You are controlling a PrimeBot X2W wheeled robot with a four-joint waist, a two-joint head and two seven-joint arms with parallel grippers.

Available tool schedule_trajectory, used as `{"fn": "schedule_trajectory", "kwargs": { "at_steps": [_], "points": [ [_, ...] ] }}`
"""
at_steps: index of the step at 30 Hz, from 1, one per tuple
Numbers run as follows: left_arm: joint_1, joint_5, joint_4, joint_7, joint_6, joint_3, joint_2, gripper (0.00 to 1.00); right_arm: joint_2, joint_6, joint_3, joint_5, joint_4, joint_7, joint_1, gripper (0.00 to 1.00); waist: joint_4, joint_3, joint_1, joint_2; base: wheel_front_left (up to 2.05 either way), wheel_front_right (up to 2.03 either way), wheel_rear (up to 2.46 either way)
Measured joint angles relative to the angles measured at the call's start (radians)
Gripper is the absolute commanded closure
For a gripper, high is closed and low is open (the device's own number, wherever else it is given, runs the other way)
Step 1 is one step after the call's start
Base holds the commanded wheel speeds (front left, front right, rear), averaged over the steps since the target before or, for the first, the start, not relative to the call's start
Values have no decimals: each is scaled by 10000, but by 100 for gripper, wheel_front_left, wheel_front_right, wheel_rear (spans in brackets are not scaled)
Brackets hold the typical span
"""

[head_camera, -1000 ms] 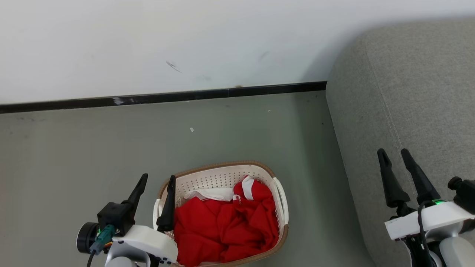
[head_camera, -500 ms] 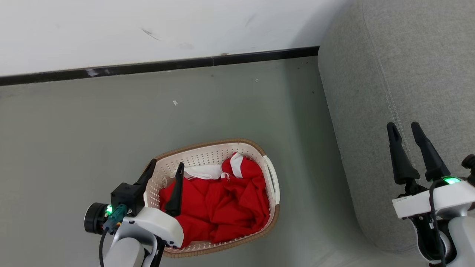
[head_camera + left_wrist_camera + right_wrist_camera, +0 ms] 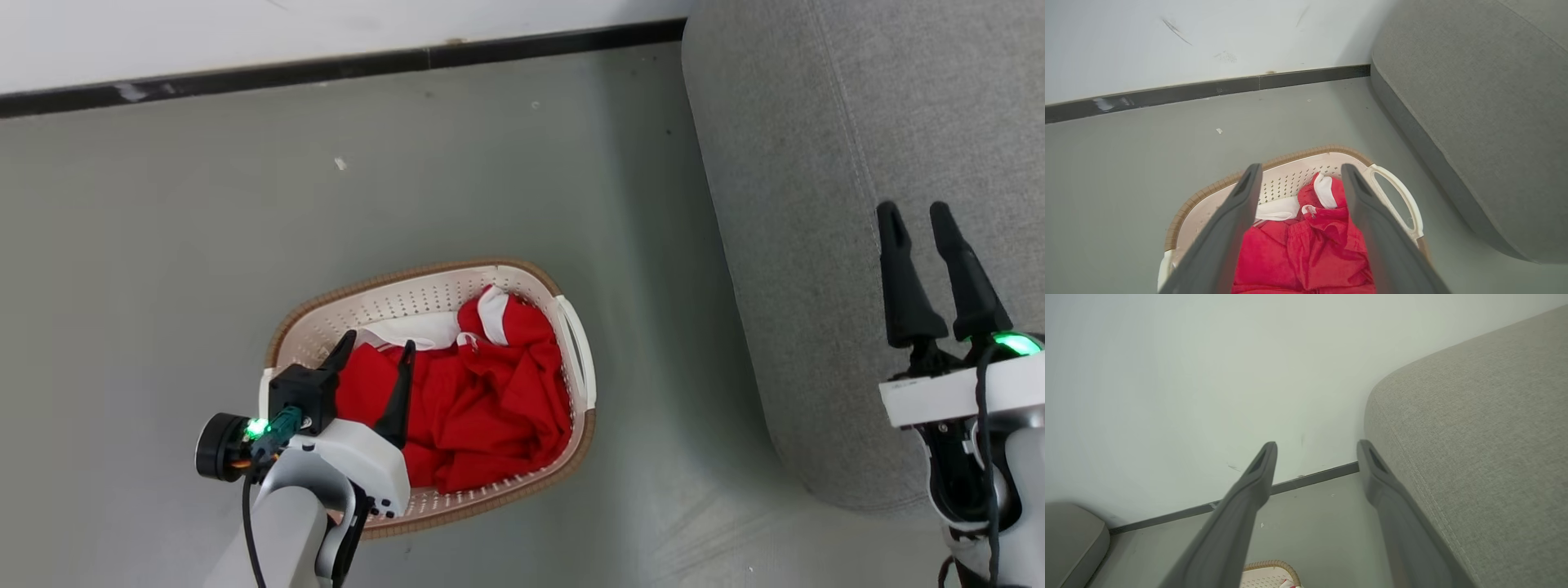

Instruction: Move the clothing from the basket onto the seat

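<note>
Head view: the basket (image 3: 424,268) stands on the grey floor (image 3: 163,245), apart from the seat (image 3: 816,163), which runs down the floor's right edge. The red clothing (image 3: 482,408) lies heaped inside, filling the basket's near and right part, with a white collar (image 3: 412,329) toward its far side. The left gripper (image 3: 379,341) hangs over the basket's left end, its 2 fingers (image 3: 400,392) spread wide and holding nothing. The right gripper (image 3: 913,209) is over the seat, jaws likewise apart and empty.

Left wrist view: the 2 fingers frame the heap, with a raised red fold and the white collar between them.

Right wrist view: the spread fingers point along the seat's edge toward the room wall (image 3: 1167,375). The basket's rim shows at the bottom.

The step in hand looks like the reach for a first garment. It is best to drop straight onto a raised fold mid-heap, clear of the perforated side and the handle (image 3: 575,351). Then pinch deep and lift until the fabric clears the rim.
</note>
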Motion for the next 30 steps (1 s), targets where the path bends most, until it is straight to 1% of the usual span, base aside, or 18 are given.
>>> {"fn": "schedule_trajectory", "kwargs": {
  "at_steps": [1,11,22,30],
  "points": [
    [-81,0,119,58,-59,-29,-4,0,40,0,-19,50,-36,-2,-77,0,-33,91,0,0,0,0,0],
    [-939,-19,1139,604,-52,-161,-42,0,188,0,-198,337,-422,-46,-662,0,-352,976,0,0,0,0,0],
    [-1721,-35,1996,892,-42,-324,-61,0,466,0,-328,570,-832,-75,-1239,0,-702,1848,0,0,0,0,0],
    [-2313,-48,2748,1154,-42,-385,-63,0,523,-2,-311,663,-982,-75,-1700,0,-1016,2487,0,0,0,0,0]
  ]
}}
